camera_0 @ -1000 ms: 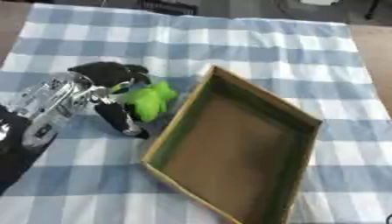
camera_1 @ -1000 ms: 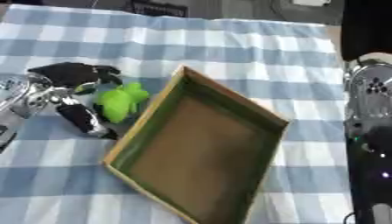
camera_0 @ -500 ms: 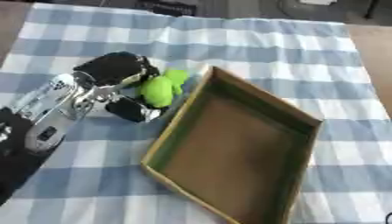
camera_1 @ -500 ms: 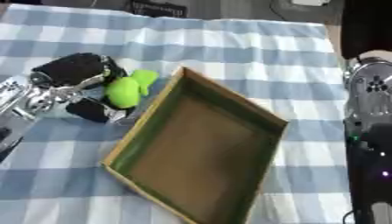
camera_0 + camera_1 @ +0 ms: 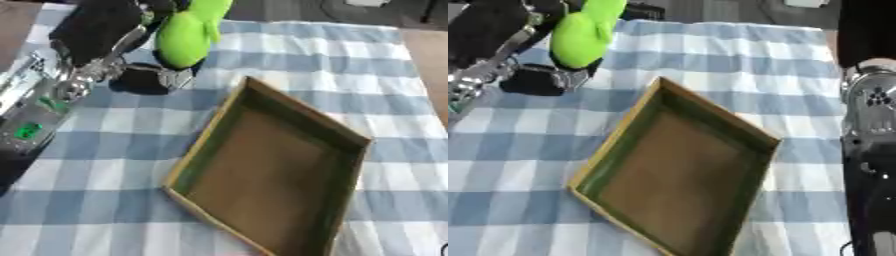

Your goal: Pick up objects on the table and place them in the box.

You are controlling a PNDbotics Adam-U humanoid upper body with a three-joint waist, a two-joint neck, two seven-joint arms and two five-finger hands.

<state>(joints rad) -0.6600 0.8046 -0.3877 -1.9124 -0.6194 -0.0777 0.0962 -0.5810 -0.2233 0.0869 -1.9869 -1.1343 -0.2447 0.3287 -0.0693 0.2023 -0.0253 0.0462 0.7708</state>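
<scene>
Up in the left eye view's top-left corner, the left hand point(image 5: 105, 25) gripped a green object point(image 5: 188, 30), raised above the checked tabletop point(image 5: 87, 150) beside the empty box point(image 5: 271, 175). Along the right eye view's right edge, the right arm point(image 5: 872, 150) showed; its hand lay partly out of view.
</scene>
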